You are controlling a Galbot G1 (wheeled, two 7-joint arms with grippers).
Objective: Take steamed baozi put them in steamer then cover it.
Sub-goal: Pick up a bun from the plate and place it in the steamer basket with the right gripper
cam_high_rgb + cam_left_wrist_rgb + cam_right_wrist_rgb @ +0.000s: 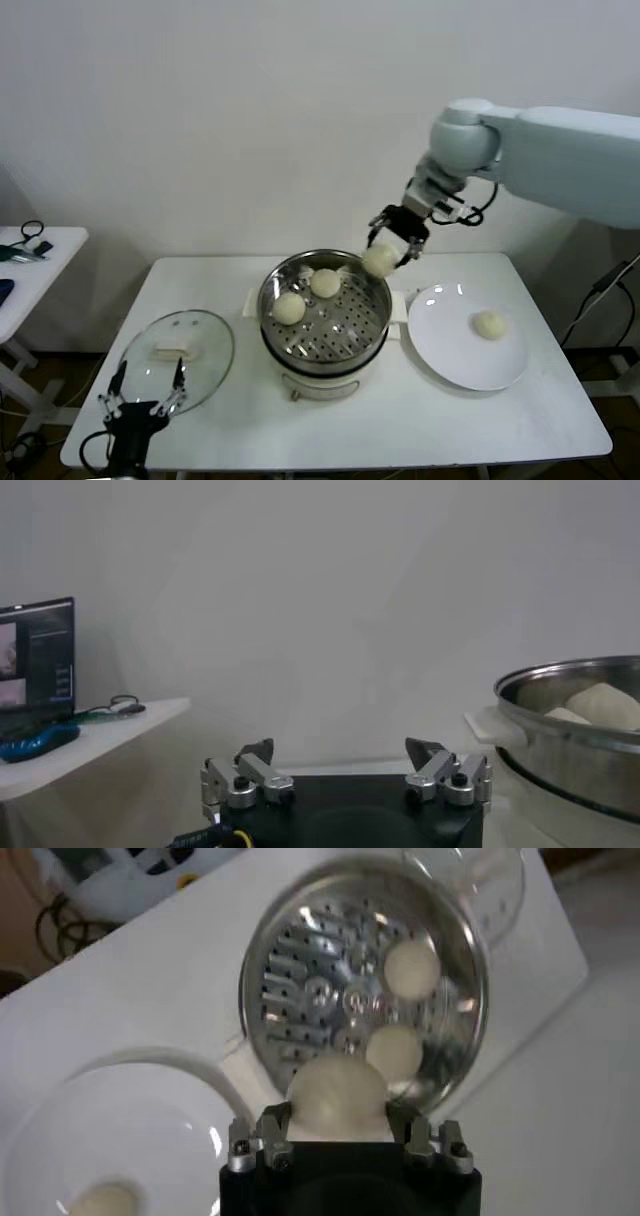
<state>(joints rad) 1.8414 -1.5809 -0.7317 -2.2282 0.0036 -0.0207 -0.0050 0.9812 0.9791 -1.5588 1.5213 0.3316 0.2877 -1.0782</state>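
Note:
The steamer [325, 345] stands mid-table with two baozi [289, 307] [325, 283] on its perforated tray. My right gripper [386, 248] is shut on a third baozi [379, 260], held above the steamer's far right rim; the right wrist view shows this baozi [336, 1095] between the jaws over the steamer [300, 968]. A fourth baozi [489, 324] lies on the white plate [450, 350]. The cover [178, 347] lies flat at the left. My left gripper [146, 389] is open and empty at the front left, by the cover's near edge.
A side table [30, 265] with cables stands to the left, also in the left wrist view [70, 745]. The table's front edge [330, 452] runs close below the steamer and plate.

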